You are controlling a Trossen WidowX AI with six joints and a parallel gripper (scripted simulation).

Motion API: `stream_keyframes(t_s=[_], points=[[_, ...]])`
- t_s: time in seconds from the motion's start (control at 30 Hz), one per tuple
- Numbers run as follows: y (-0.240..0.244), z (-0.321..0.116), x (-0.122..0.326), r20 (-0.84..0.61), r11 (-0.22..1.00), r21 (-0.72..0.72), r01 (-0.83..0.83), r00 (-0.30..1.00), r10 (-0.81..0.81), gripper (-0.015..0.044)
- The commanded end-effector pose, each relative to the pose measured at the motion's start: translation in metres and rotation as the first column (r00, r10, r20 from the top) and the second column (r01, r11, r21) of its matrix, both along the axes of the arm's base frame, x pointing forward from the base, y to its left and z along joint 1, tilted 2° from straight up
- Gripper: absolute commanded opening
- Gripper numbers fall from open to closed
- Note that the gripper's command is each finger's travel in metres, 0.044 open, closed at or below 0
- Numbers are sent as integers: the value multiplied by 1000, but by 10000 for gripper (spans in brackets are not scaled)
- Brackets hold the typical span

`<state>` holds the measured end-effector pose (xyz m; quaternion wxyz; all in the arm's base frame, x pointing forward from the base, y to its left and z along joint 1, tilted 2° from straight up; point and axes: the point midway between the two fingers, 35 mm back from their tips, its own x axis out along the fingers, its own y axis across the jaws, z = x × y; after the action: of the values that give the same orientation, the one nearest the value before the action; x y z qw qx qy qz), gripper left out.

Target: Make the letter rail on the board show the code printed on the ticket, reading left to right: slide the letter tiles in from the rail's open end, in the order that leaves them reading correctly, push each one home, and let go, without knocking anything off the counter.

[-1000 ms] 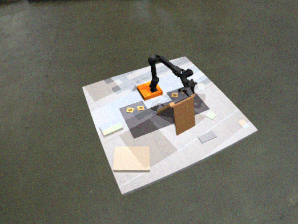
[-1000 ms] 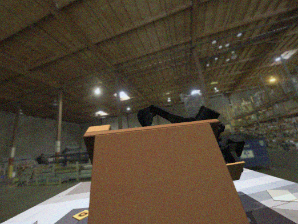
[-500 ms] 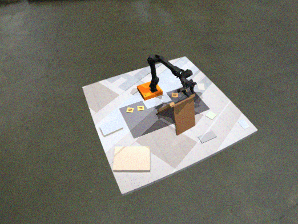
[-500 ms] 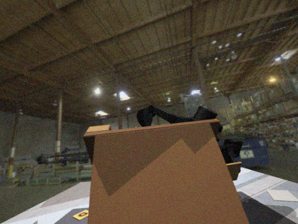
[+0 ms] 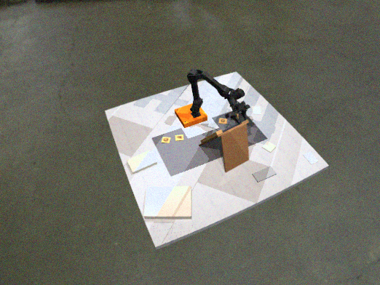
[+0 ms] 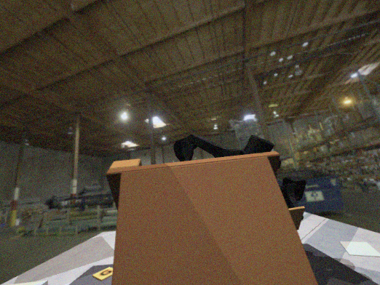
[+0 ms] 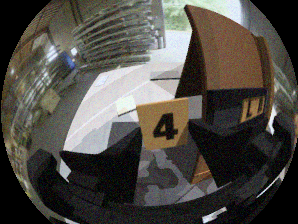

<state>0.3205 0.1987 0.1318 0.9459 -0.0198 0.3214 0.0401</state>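
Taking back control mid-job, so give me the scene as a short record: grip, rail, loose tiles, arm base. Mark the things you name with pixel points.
gripper: black gripper (image 5: 238, 118) (image 7: 164, 127), shut on the "4" tile (image 7: 162, 124)
rail: on the board (image 5: 236, 147) (image 6: 204, 218) (image 7: 232, 55), at least one tile in it, letters unclear
loose tiles: three on the dark mat (image 5: 182, 156)
arm base: orange block (image 5: 191, 115)
ticket code: cannot tell

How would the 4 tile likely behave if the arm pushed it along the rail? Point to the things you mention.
The tile (image 7: 163, 124) is probably stiff, since it stands flat and unbent between the jaws. Its thin, squarish shape suggests it could tilt if pushed off-centre, but is unlikely to roll.
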Motion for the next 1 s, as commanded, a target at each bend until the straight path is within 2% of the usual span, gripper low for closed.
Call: stream_keyframes(t_s=[0.0,0.97], points=[[-2,0,0,0,1000,-1,-4,1000,4,0],[-16,0,1,1,1000,-2,-4,1000,4,0]])
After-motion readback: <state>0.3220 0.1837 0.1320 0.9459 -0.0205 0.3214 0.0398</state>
